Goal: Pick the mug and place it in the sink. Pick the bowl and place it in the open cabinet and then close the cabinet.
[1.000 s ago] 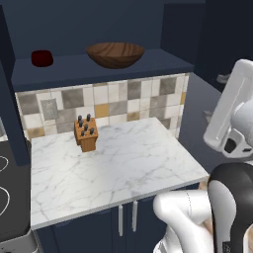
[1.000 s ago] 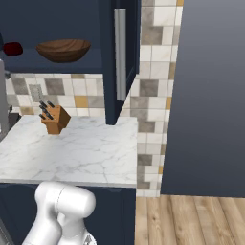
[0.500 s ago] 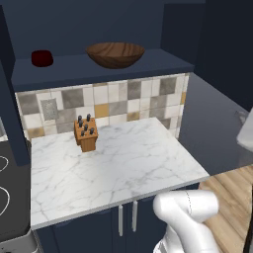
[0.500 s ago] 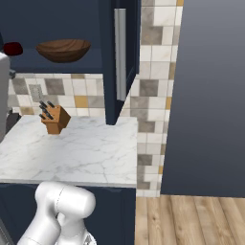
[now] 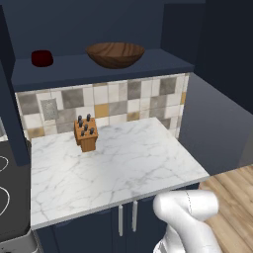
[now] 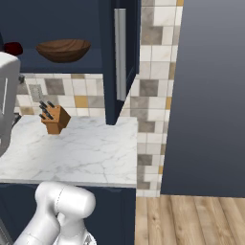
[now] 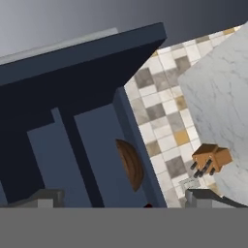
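Note:
The brown wooden bowl [image 5: 116, 53] sits on the dark shelf of the open navy cabinet [image 5: 99, 69], right of centre. From the right base view the bowl [image 6: 63, 50] lies left of the cabinet door with its silver bar handle [image 6: 119, 52]. In the rolled hand view my gripper [image 7: 125, 199] is open and holds nothing. Its fingertips [image 7: 46, 197] stand wide apart, well away from the cabinet. The whole bowl [image 7: 131, 165] shows clear of the door there. The mug and the sink are out of view.
A small dark red thing [image 5: 42, 58] rests on the shelf's left end. A wooden knife block [image 5: 85, 133] stands on the white marble counter [image 5: 123, 168] near the tiled wall. The swung-out cabinet door [image 5: 217, 123] hangs over the counter's right end. Wood floor [image 6: 191, 220] lies beyond.
My arm has swung out of the left base view to the right. A white part of it has grown at the right base view's left edge. Bowl and door have not moved.

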You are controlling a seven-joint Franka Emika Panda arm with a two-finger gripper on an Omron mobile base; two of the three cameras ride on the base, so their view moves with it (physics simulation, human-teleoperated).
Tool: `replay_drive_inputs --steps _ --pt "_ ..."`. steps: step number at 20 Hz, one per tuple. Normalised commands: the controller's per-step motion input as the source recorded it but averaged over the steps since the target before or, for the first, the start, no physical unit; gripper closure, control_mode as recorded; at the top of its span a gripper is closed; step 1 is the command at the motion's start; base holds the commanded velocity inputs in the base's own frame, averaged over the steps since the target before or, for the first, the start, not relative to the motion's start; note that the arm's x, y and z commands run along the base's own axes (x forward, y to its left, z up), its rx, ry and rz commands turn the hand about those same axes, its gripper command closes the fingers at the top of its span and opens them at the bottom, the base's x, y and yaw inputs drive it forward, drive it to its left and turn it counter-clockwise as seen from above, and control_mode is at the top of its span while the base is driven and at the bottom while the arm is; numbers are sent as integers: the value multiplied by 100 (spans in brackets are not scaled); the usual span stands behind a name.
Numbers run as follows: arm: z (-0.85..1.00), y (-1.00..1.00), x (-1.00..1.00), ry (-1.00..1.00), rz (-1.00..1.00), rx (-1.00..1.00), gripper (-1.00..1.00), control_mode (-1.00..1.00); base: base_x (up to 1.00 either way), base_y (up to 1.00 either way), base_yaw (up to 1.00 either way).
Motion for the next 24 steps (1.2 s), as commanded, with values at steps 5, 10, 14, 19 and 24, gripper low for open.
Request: replay_drive_inputs --steps 5,10,14,19,24 --pt "0 -7 -17 0 0 0 -100 -100 0 0 0" --pt "0 -31 -4 0 1 2 -100 -100 0 0 0" --pt "0 -57 0 0 5 7 -100 -100 0 0 0" --pt "0 -53 -2 0 7 5 -100 -100 0 0 0" --pt "0 -51 -2 0 6 6 -100 -100 0 0 0"
